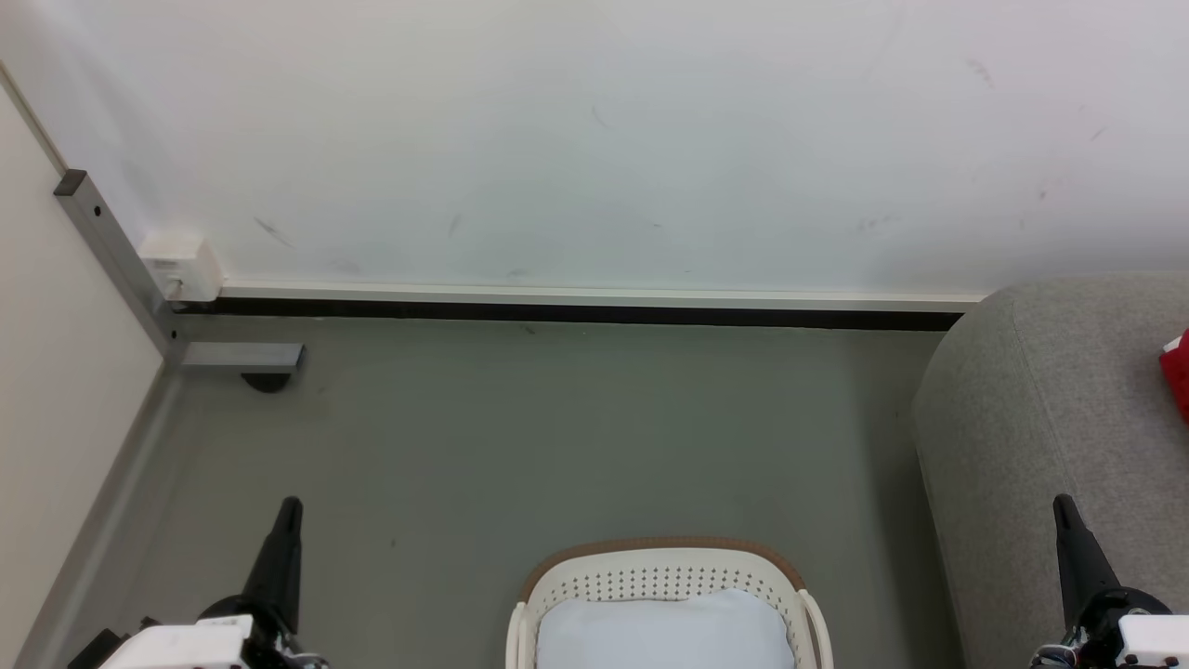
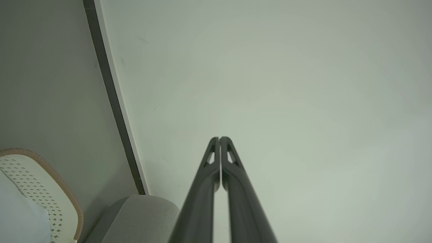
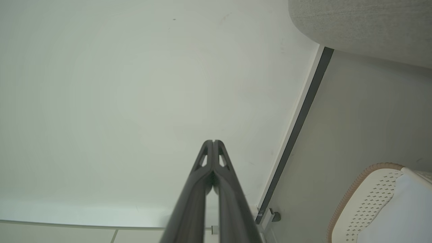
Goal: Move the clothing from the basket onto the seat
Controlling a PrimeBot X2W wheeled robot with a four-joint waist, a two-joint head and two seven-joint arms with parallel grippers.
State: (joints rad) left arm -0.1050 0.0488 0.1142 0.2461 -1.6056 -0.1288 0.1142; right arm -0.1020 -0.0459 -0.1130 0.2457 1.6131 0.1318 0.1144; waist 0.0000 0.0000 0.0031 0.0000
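Head view: one red piece of clothing (image 1: pixel 1178 373) at the right edge, lying on the one grey seat (image 1: pixel 1050 418), farther up the picture than the right gripper (image 1: pixel 1064 509), apart from it, and well apart from the left gripper (image 1: pixel 290 509). One cream basket (image 1: pixel 664 546) on the floor (image 1: pixel 557 437) at bottom centre, between the two grippers, touching neither, with one pale padding (image 1: pixel 664 632) inside. Wrist views: both finger pairs pressed together, gripping nothing, aimed at the white wall (image 1: pixel 594 139).
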